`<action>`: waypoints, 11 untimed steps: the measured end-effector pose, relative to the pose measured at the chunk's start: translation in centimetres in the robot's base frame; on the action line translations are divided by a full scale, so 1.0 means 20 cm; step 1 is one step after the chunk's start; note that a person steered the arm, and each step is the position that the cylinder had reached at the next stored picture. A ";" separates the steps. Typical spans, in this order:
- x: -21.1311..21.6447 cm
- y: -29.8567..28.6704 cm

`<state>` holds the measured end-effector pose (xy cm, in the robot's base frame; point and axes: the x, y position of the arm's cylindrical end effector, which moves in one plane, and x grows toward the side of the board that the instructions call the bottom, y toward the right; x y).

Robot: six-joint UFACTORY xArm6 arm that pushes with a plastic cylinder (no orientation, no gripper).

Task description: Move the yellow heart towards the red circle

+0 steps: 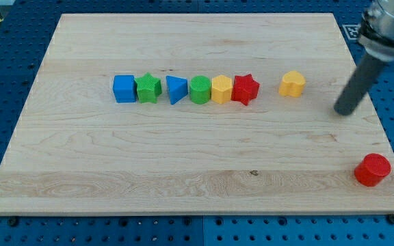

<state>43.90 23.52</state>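
Observation:
The yellow heart (293, 83) lies on the wooden board at the view's upper right, apart from the row of blocks. The red circle (373, 169) sits near the board's lower right corner. My tip (345, 110) is at the end of the dark rod that comes in from the view's top right. It stands to the right of the yellow heart and a little lower, not touching it, and well above the red circle.
A row of touching blocks runs across the board's middle: blue square (124, 89), green star (148, 88), blue triangle (176, 89), green circle (200, 89), yellow hexagon (221, 89), red star (245, 89). The board's right edge (382, 116) is close to my tip.

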 end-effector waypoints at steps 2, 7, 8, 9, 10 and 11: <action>-0.37 -0.40; -0.21 -0.44; -0.07 -0.41; 0.08 -0.28; 0.10 -0.08; 0.16 -0.03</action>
